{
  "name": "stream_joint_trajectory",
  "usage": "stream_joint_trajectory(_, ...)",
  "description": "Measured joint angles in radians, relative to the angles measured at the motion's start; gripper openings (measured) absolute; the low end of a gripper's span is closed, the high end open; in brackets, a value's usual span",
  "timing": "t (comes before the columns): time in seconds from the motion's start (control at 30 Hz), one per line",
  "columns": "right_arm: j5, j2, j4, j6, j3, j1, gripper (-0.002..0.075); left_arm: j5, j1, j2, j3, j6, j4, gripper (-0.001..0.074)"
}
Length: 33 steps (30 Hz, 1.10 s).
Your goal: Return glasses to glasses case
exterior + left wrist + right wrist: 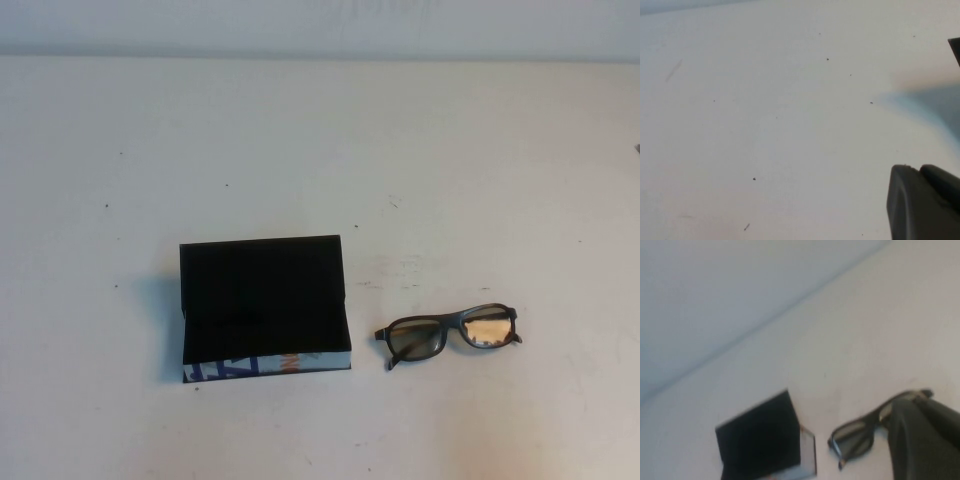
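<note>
Lying flat on the white tabletop (300, 130), the glasses (448, 335) rest lenses-up, their black frame turned slightly so that the end on the robot's right sits a little farther from the robot than the other. One lens catches a pale reflection. They are outside the glasses case (264, 308), just beside it on the robot's right, with a strip of bare tabletop between the two.

The glasses case stands open, its black lid raised at the far side and its black lining showing; the near wall is white with blue and orange print.

Neither arm appears in the high view. The right gripper (922, 440) shows in its own wrist view as a dark shape covering one end of the glasses; its jaws are pressed together, and nothing can be seen held between them. The left gripper (924, 202) shows only as a dark corner over bare tabletop in the left wrist view, and its jaws are shut.
</note>
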Motion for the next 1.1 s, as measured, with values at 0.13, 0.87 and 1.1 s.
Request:
stream_joint_trajectory(0.13,0.259,0.232,-0.008,-0.146,-0.2,0.0,-0.0011,0.0,0.0,0.0,0.0,0.0,0.0,-0.0001)
stream_joint_trajectory(0.87,0.628,1.085,-0.484,-0.387,-0.773,0.373,-0.0011,0.0,0.0,0.0,0.0,0.0,0.0,-0.0001)
stream_joint_trajectory(1.1,0.624,1.282,-0.511,-0.751,-0.883,0.427,0.0145,0.0,0.0,0.0,0.0,0.0,0.0,-0.0001)
